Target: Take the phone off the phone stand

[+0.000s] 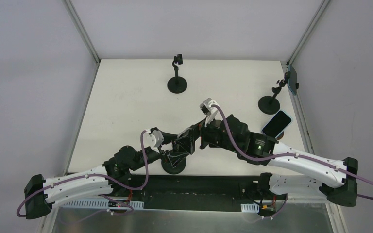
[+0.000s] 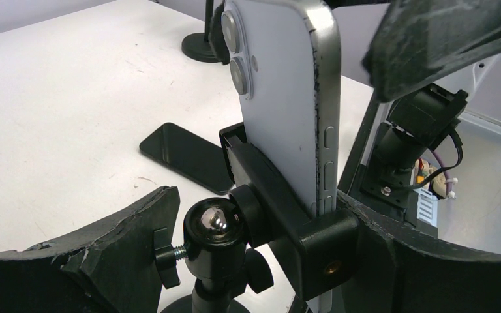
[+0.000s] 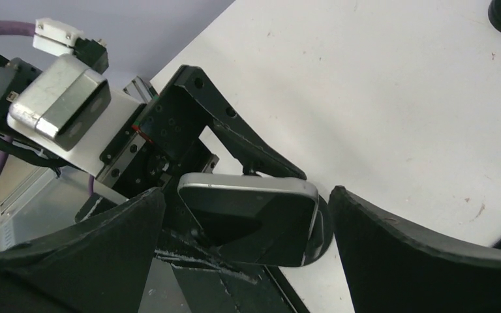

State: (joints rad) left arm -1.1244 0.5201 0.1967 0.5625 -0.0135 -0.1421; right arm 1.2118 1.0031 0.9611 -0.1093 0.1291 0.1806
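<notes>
White tabletop. We see the right tool spread wide, fingers either side of the top edge of the phone, not touching. Left tool brackets the phone stand clamp; gripping or not, we cannot tell. The phone stands upright in that clamp.

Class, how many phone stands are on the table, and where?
3. A stand at the back middle, a stand by the right edge, a stand at the near edge, partly hidden by arms.

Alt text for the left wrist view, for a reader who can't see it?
A white phone stands upright, clamped in a black phone stand, with the left gripper flanking the stand's clamp on both sides. Behind, a dark phone lies flat on the white table.
</notes>
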